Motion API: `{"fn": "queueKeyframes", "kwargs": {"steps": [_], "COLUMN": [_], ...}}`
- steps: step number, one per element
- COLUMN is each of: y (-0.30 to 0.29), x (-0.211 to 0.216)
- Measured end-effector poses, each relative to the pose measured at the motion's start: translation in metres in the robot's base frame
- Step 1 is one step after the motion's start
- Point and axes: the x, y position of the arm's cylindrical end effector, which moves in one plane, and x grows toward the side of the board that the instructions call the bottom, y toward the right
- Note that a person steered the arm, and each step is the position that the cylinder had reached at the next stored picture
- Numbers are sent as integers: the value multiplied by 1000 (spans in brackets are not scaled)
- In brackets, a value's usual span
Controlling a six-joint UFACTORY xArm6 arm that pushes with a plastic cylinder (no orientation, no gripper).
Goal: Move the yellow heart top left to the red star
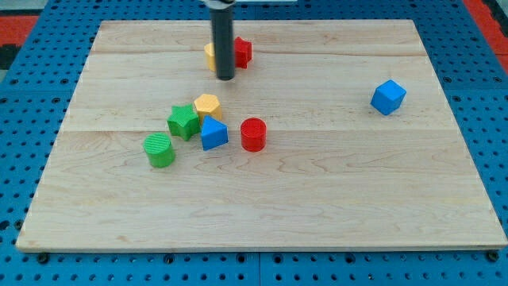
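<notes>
The yellow heart (209, 56) lies near the view's top centre, mostly hidden behind my rod. The red star (242, 52) sits just right of it, also partly hidden; the rod covers whether they touch. My tip (225, 78) rests on the board just below and between the two blocks, close to both.
A cluster lies lower left of centre: a yellow hexagon (207, 105), a green star (183, 121), a blue block (213, 133), a red cylinder (253, 134) and a green cylinder (159, 150). A blue cube (388, 97) sits at the right. The wooden board (357, 199) ends on a blue pegboard.
</notes>
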Motion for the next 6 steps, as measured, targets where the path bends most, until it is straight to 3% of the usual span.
{"fn": "queueKeyframes", "kwargs": {"steps": [2,3,4,6], "y": [14,83,51,166], "x": [-64,-62,-35,-59]}}
